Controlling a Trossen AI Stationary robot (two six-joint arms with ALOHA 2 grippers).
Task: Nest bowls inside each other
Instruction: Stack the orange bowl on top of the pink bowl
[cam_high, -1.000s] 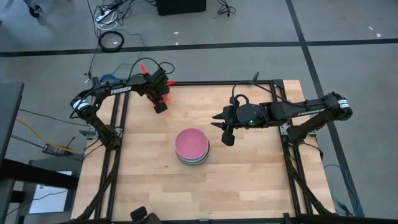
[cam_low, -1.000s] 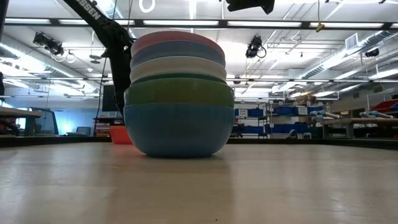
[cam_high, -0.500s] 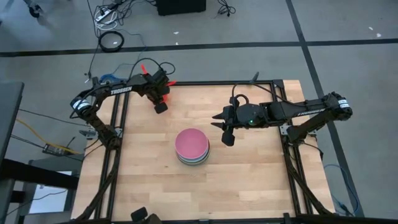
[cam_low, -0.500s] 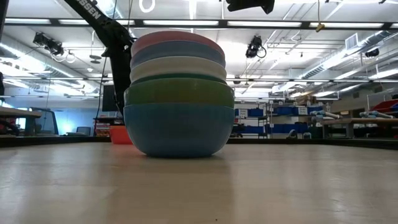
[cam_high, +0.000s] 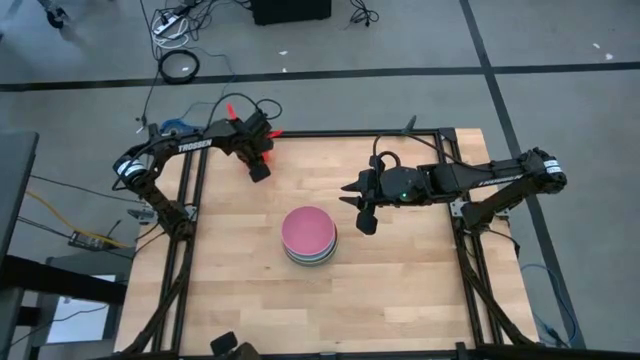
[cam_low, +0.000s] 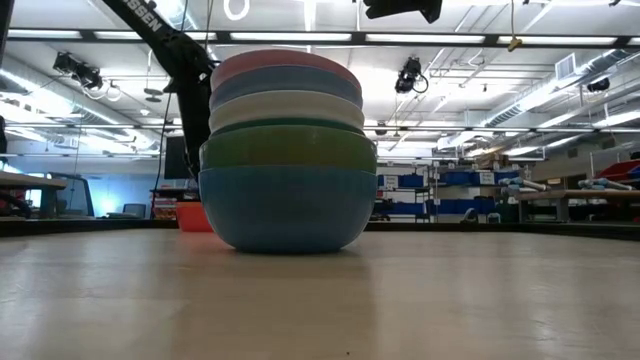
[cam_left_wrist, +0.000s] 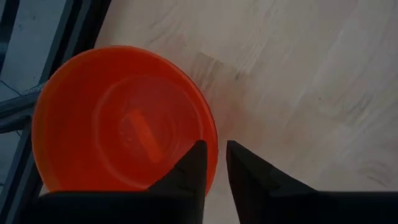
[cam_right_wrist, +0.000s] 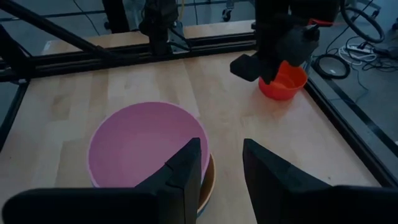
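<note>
Wooden planks make the table (cam_high: 410, 270), framed by black bars, and near its middle stands the stack of bowls (cam_high: 308, 236) with the pink bowl (cam_high: 307, 230) on top. From the low view the layers read, from bottom up, blue bowl (cam_low: 285, 208), green bowl (cam_low: 288, 148), white bowl (cam_low: 286, 108), light blue bowl (cam_low: 284, 82) and then pink. The red bowl (cam_left_wrist: 121, 121) sits apart, upright, at the far left corner of the table, close to the frame bar. Over it hangs the left gripper (cam_left_wrist: 212, 158), pointing down; its fingers stand a small gap apart at the bowl's rim — one fingertip over the rim, the other over bare wood — and I cannot tell if they touch the rim. Its arm reaches in from the left edge, bent at the elbow. The right gripper (cam_high: 366, 222) hovers just beside the stack on the right side, fingers parted and holding nothing; its arm stretches almost straight across from the right edge. Between stack and red bowl the wood is free, and the near half of the table is also open — wide room on every side of the stack.
</note>
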